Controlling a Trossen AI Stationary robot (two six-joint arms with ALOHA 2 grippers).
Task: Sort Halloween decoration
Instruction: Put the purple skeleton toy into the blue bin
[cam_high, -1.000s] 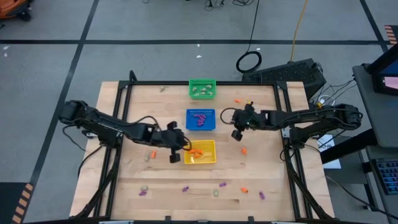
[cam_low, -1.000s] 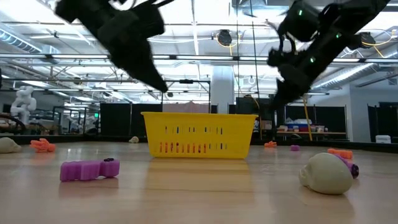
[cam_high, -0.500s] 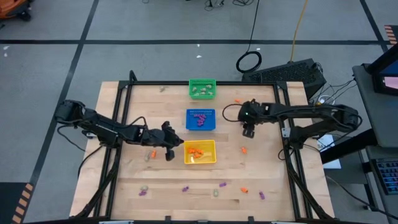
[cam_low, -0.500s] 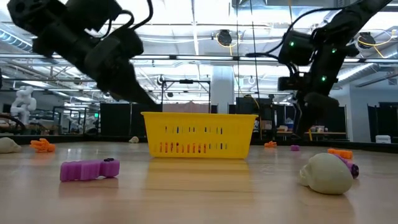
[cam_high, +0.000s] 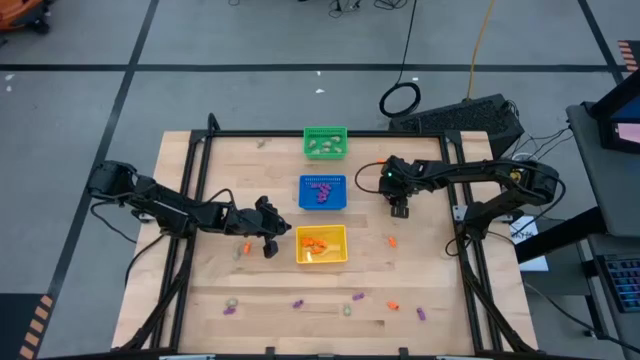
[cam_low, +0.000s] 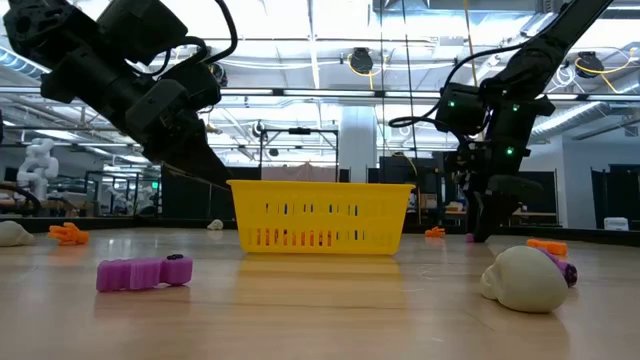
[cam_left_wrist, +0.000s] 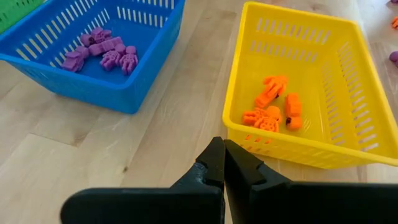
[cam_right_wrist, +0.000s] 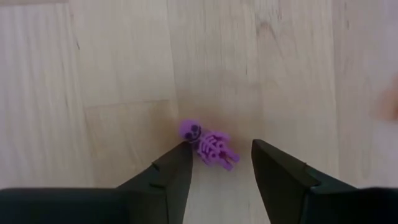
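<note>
My right gripper (cam_high: 400, 209) (cam_right_wrist: 217, 163) points down at the table, right of the blue basket (cam_high: 322, 192), and is open. A purple skeleton trinket (cam_right_wrist: 208, 145) lies flat on the wood between its fingertips; I see no clear touch. My left gripper (cam_high: 268, 242) (cam_left_wrist: 222, 154) is shut on nothing, just left of the yellow basket (cam_high: 321, 244). Orange trinkets (cam_left_wrist: 273, 109) lie in the yellow basket, purple ones (cam_left_wrist: 102, 51) in the blue, pale ones in the green basket (cam_high: 325, 142).
Loose trinkets lie on the table: orange ones (cam_high: 245, 247) (cam_high: 391, 240) (cam_high: 393, 305), purple ones (cam_high: 298, 303) (cam_high: 357, 297) (cam_high: 420, 313) and pale ones (cam_high: 232, 300) (cam_high: 348, 309). In the low view a purple piece (cam_low: 145, 271) and a pale skull (cam_low: 523, 277) lie near the front edge.
My right gripper has gone from beside the blue basket toward the table's right edge, turned to point straight down and come down to the wood. My left gripper has drawn back from over the yellow basket toward the table's left edge.
</note>
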